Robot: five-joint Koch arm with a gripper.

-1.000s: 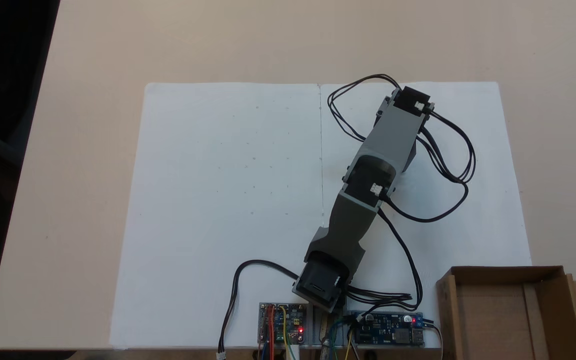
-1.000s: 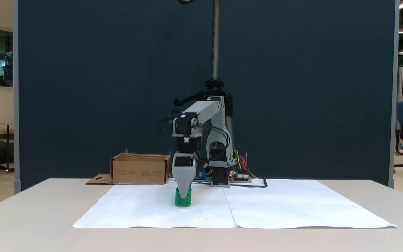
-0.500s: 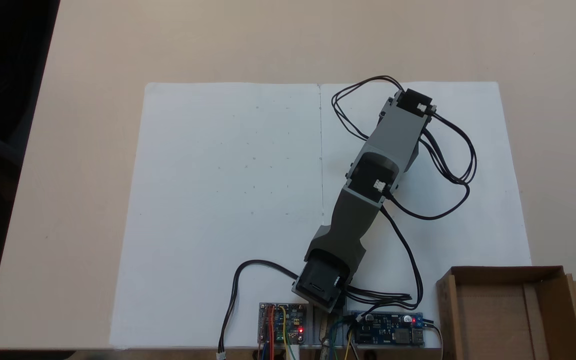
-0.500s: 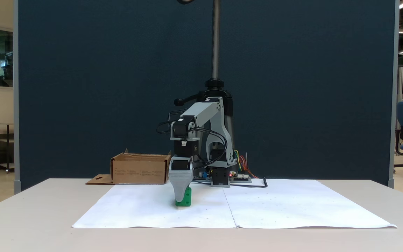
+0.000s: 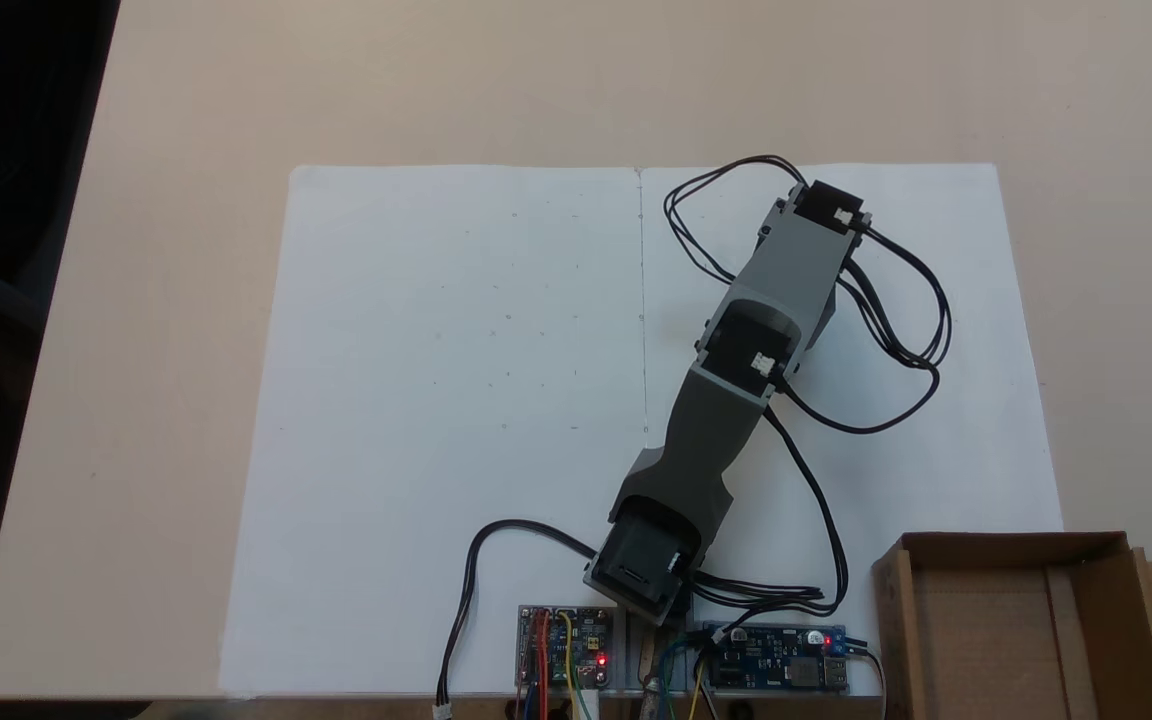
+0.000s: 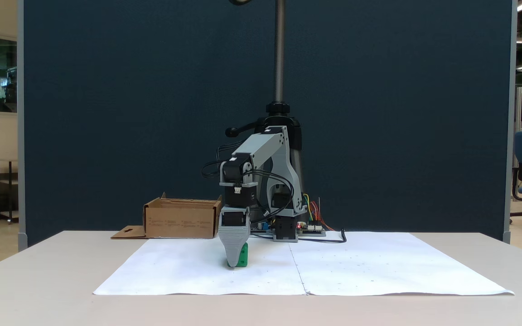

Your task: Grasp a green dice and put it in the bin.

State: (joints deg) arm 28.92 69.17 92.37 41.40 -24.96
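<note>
In a fixed view the green dice (image 6: 243, 256) sits on the white paper, left of the paper's centre seam. Only its right part shows past a grey finger (image 6: 233, 246) that stands in front of it. My gripper (image 6: 232, 264) points straight down with its tip at the paper, right against the dice. Its jaws line up one behind the other, so I cannot tell whether they are open or shut. Seen from above, the arm (image 5: 786, 270) covers the dice and the gripper. The bin (image 5: 1011, 545) is a brown cardboard box, open on top, beside the arm's base (image 6: 181, 220).
White paper sheets (image 5: 456, 400) cover the middle of the beige table (image 5: 536, 80). Circuit boards (image 5: 566, 660) and loose black cables (image 5: 896, 330) lie near the arm's base. A blue partition (image 6: 107, 113) stands behind the table.
The gripper has dropped lower and shifted slightly left in the front view. The grey finger now hides most of the dice. The dice itself has stayed in place.
</note>
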